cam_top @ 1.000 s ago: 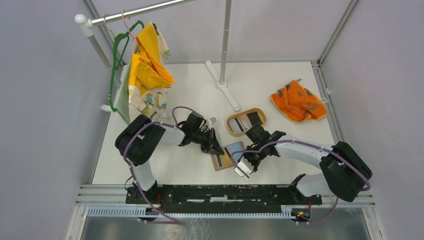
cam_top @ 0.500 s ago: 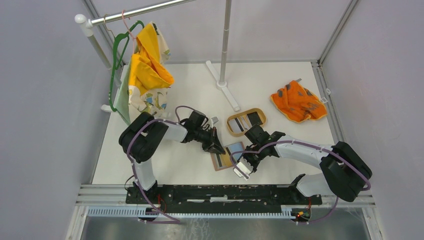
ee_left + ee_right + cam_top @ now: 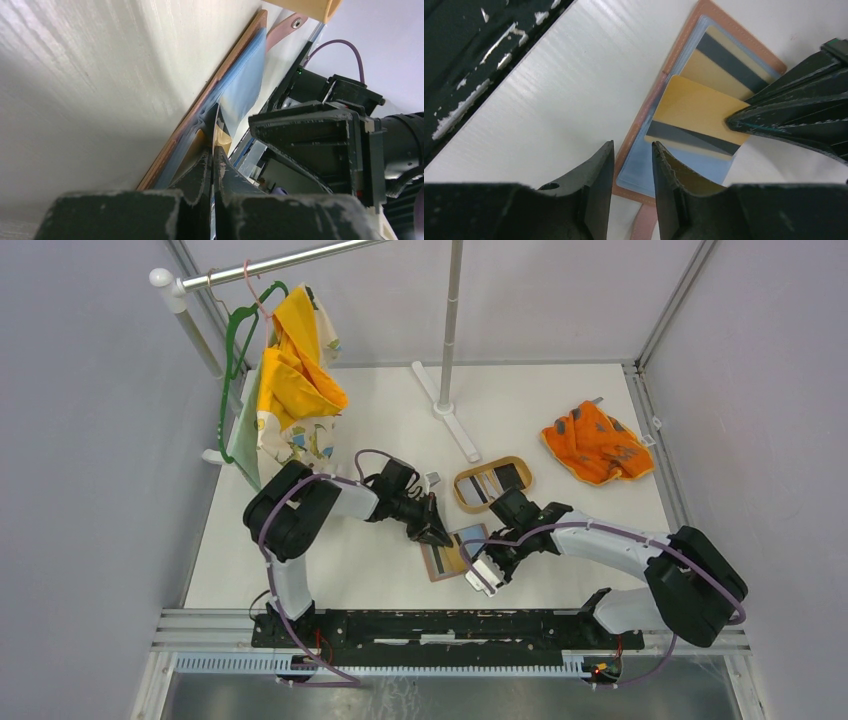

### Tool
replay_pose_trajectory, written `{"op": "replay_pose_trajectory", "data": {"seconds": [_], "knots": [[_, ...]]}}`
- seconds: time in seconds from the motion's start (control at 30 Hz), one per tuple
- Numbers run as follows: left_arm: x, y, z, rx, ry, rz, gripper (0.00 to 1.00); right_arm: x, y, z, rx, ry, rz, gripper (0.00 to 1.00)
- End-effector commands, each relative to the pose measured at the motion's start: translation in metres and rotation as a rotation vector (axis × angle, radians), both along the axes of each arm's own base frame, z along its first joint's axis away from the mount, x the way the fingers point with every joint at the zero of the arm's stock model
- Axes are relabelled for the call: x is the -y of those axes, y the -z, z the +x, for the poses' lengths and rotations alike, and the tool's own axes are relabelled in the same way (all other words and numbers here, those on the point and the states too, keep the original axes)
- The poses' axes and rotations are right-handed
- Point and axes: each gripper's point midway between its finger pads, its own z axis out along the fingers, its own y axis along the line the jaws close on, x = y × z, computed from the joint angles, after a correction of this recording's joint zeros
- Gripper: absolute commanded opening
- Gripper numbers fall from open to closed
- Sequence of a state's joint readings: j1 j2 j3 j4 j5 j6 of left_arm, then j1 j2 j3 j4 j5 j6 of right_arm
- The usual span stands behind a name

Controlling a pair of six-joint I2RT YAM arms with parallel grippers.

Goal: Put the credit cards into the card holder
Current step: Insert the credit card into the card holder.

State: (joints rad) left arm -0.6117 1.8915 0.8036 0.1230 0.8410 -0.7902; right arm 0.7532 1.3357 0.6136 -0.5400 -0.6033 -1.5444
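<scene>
The card holder [image 3: 452, 558] lies open on the table, reddish-brown outside and blue-grey inside [image 3: 684, 165]. One yellowish card with a dark stripe [image 3: 719, 62] sits in a pocket. My left gripper [image 3: 437, 533] is shut on a second yellowish striped card [image 3: 694, 107] and holds it tilted over the holder's inner pockets; its fingers [image 3: 794, 120] enter from the left. In the left wrist view the gripper [image 3: 212, 155] pinches the card's edge [image 3: 223, 140] against the holder [image 3: 242, 80]. My right gripper [image 3: 633, 150] is narrowly open and empty over the holder's near edge, also in the top view [image 3: 487, 570].
An oval light-wood tray [image 3: 490, 461] just behind the holder carries a dark card [image 3: 513, 476] and a pale one [image 3: 483, 486]. An orange patterned cloth [image 3: 597, 443] lies at the back right. A rack foot [image 3: 457, 420] and hanging yellow clothes [image 3: 290, 390] stand at the back left.
My left arm has shifted slightly to the right, keeping the yellowish card at the holder. The right arm has hardly moved.
</scene>
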Motion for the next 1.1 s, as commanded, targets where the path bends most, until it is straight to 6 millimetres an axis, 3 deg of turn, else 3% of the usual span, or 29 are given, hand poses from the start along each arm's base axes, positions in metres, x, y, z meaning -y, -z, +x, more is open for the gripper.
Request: {"op": "replay_pose_trajectory", "data": {"seconds": [0.0, 0.2, 0.37, 0.83, 1.07], "knots": [[-0.007, 0.021, 0.004, 0.035, 0.006, 0.074, 0.06, -0.034, -0.038, -0.001, -0.045, 0.02, 0.136, 0.39], [-0.009, 0.024, 0.003, 0.033, 0.005, 0.083, 0.1, -0.084, -0.056, 0.011, 0.007, 0.124, 0.139, 0.19], [-0.009, 0.023, 0.003, 0.036, 0.008, 0.083, 0.12, -0.108, -0.053, 0.026, 0.082, 0.191, 0.075, 0.14], [-0.009, 0.024, 0.001, 0.04, 0.016, 0.082, 0.2, -0.097, -0.013, 0.038, 0.202, 0.227, -0.098, 0.14], [-0.01, 0.025, 0.0, 0.039, 0.021, 0.084, 0.25, -0.085, -0.009, 0.042, 0.242, 0.251, -0.139, 0.14]]}}
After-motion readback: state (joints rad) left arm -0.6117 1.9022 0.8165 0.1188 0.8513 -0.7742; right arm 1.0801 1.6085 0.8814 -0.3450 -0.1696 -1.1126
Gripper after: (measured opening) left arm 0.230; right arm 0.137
